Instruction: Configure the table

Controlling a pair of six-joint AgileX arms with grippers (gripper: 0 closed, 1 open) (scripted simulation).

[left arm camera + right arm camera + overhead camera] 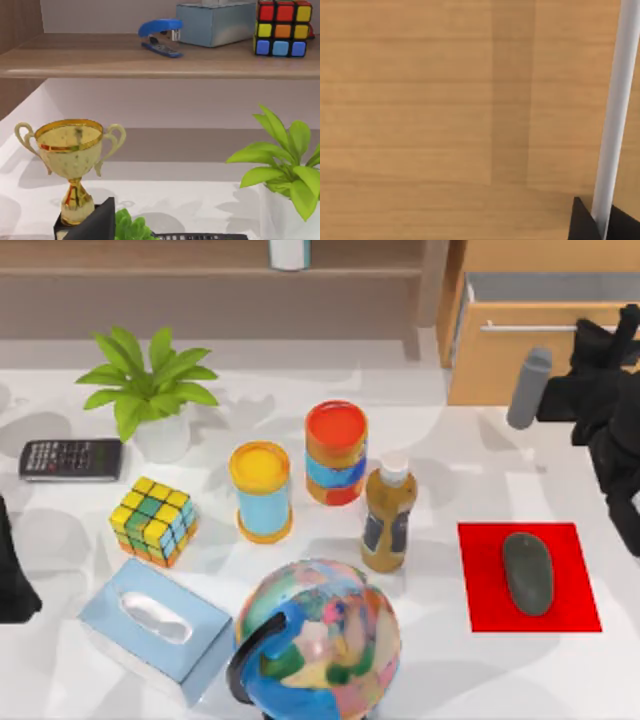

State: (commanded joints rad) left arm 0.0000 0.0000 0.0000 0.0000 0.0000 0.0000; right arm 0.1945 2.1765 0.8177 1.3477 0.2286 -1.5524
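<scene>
The white surface (440,670) spans the view beneath a wooden shelf along its far edge; a light-brown drawer cabinet (505,365) stands at the far right corner; the right hand (600,222) sits at the drawer front, fingers closed on the silver handle (615,110), above the surface's far right corner; the left arm rests parked at the left edge; a red mat (480,580) carries a grey mouse (527,573) near the right edge.

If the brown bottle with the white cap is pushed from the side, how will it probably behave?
The brown bottle stands upright on the table, tall and narrow, so a push near its cap would probably tip it. Once down, its round body would likely roll. It looks rigid, not floppy.
</scene>
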